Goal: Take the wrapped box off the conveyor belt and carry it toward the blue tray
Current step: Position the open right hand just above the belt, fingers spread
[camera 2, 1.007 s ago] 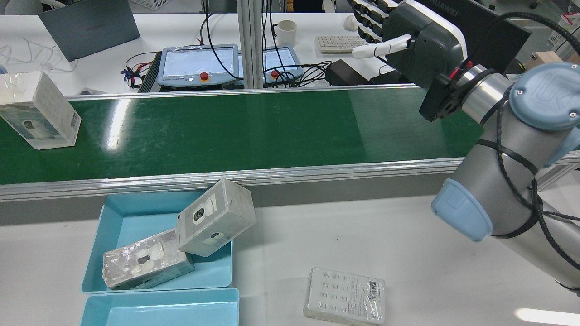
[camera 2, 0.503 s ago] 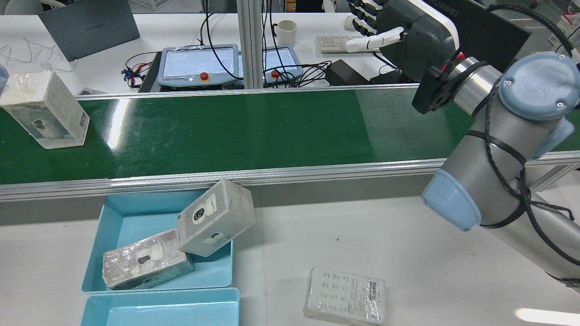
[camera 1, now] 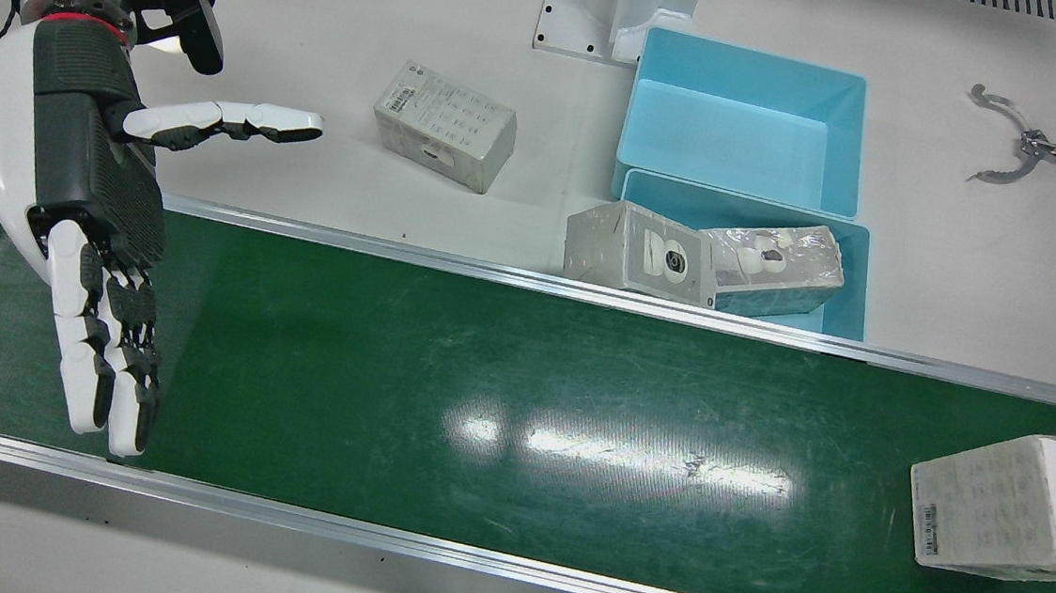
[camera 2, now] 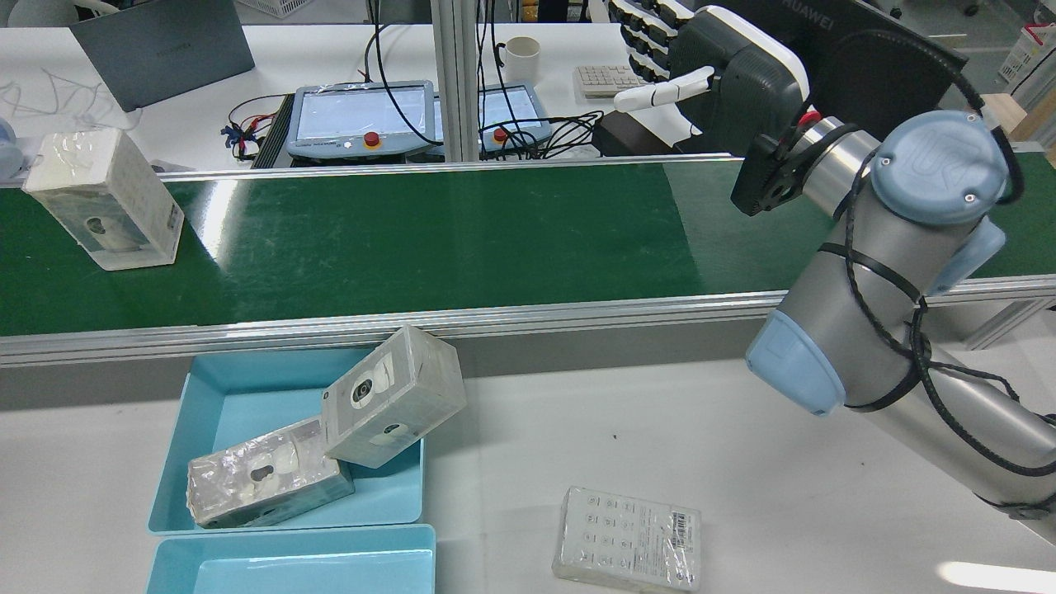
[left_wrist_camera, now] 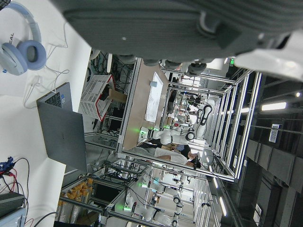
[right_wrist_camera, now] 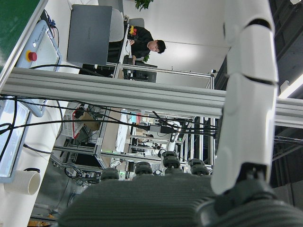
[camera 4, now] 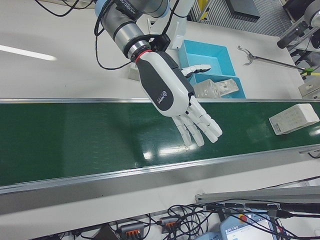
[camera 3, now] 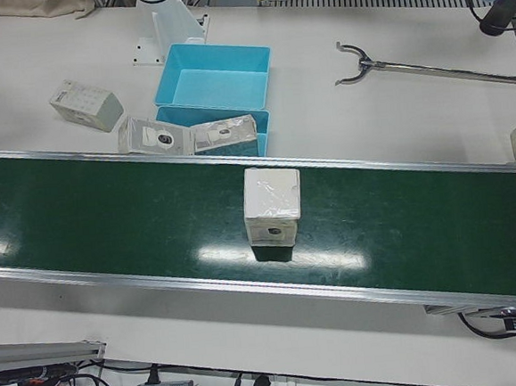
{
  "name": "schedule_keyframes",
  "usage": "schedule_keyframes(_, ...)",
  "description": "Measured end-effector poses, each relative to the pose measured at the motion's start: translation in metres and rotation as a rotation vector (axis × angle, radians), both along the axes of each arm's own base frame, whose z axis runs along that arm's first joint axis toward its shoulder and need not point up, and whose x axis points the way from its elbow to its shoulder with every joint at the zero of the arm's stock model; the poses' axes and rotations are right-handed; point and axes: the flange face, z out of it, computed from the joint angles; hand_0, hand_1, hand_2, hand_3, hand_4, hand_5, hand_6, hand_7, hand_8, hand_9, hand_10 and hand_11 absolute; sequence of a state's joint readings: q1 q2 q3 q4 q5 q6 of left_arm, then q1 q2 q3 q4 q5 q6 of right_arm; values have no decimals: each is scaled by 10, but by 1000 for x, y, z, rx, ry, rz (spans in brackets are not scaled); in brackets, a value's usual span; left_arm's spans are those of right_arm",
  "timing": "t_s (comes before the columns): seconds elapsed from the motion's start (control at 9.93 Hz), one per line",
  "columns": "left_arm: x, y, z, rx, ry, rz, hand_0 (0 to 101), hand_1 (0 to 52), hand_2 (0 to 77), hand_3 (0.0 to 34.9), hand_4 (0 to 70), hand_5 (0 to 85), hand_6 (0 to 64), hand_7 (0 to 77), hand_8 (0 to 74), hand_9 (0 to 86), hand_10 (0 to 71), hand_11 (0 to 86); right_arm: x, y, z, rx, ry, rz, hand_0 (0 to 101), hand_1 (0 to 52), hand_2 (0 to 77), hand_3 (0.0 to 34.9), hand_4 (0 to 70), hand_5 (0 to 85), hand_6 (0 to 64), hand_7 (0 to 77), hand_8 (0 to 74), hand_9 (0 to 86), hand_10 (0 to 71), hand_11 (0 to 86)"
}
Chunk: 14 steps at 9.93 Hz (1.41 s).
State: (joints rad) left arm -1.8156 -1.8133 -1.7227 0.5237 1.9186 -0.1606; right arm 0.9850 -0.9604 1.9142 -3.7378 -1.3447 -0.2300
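The wrapped box (camera 2: 103,202) stands on the green conveyor belt (camera 2: 454,239) at the far left of the rear view. It also shows in the front view (camera 1: 1011,509), the left-front view (camera 3: 272,205) and the right-front view (camera 4: 293,118). My right hand (camera 2: 726,74) is open with its fingers spread. It hovers over the other end of the belt, far from the box, as the front view (camera 1: 88,196) and right-front view (camera 4: 170,92) show. The blue tray (camera 2: 239,404) holds two wrapped boxes, one leaning on its rim. Only the dark underside of my left hand (left_wrist_camera: 156,23) shows.
A second, empty blue tray (camera 1: 739,125) sits beside the first. Another wrapped box (camera 2: 627,540) lies flat on the white table. A metal grabber tool (camera 1: 1020,147) lies on the table past the trays. Control pendants (camera 2: 363,120) and cables sit behind the belt.
The wrapped box has ridden the belt a little to the right in the rear view. My right hand and arm have swung left over the belt. The hand stays open.
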Motion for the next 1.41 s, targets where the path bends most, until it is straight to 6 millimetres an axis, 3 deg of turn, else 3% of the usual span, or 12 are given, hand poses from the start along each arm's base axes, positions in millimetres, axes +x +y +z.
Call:
schedule_keyframes(0.2, 0, 0, 0, 0, 0, 0, 0, 0, 11, 0, 0, 11, 0, 0, 0, 0, 0, 0, 1, 0, 1, 1, -1, 0, 469, 142, 131, 107, 0, 44, 0, 5, 0, 11, 0, 5)
schedule_keyframes(1.01, 0, 0, 0, 0, 0, 0, 0, 0, 11, 0, 0, 11, 0, 0, 0, 0, 5, 0, -1, 2, 7, -8, 6, -3, 468, 136, 131, 104, 0, 49, 0, 5, 11, 11, 0, 5)
schedule_keyframes(1.41, 0, 0, 0, 0, 0, 0, 0, 0, 11, 0, 0, 11, 0, 0, 0, 0, 0, 0, -22, 9, 9, -2, 39, -27, 468, 136, 142, 104, 0, 55, 0, 5, 11, 11, 0, 5)
